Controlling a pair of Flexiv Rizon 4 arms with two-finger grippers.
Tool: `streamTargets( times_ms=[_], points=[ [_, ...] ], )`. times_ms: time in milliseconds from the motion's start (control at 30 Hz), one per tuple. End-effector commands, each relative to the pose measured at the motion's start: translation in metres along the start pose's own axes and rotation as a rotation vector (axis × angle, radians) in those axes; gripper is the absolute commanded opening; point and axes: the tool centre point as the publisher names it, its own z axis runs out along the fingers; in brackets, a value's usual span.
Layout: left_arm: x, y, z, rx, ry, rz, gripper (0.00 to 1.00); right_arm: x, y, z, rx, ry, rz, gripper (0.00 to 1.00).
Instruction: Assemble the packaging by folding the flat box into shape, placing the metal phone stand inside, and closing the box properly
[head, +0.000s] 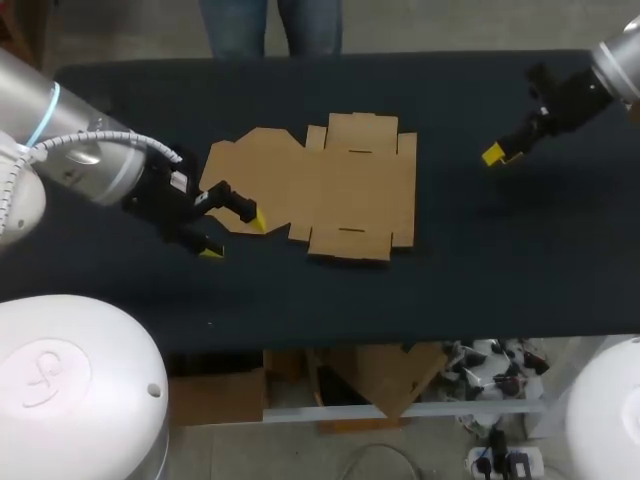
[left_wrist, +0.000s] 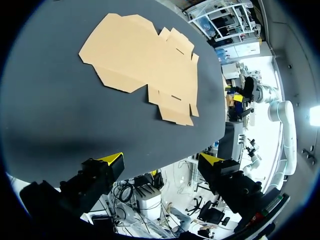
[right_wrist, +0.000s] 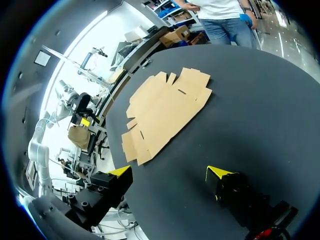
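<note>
Lying flat and unfolded at mid-table, the cardboard box (head: 320, 190) has the left gripper (head: 235, 238) spread wide at its left edge. The right gripper (head: 500, 152) hangs well apart. Both wrist views show wide-open fingers, with the box ahead.

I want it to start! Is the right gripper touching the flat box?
Apart. The head view shows bare table between the right gripper and the flat box.

Silver arms (head: 85, 170), black wrists (head: 165, 195), yellow-tipped jaws, white cable (head: 90, 138)
</note>
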Motion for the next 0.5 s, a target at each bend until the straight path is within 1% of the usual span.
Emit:
streamTargets(
  times_ms=[33, 233, 367, 500],
  points=[
    [0.003, -0.002, 0.006, -0.005, -0.007, -0.004, 1.00, 0.001, 0.014, 0.006, 0.032, 0.004, -0.010, 1.00],
    [0.008, 0.006, 0.018, -0.006, -0.004, -0.031, 1.00, 0.002, 0.017, 0.011, 0.046, -0.011, -0.009, 1.00],
    [0.010, 0.012, 0.033, -0.038, 0.018, -0.055, 1.00, 0.005, 0.009, 0.013, 0.029, -0.015, -0.005, 1.00],
    [0.009, 0.017, 0.043, -0.044, 0.059, -0.084, 1.00, 0.007, 0.000, 0.012, 0.002, -0.022, 0.007, 1.00]
  ],
)
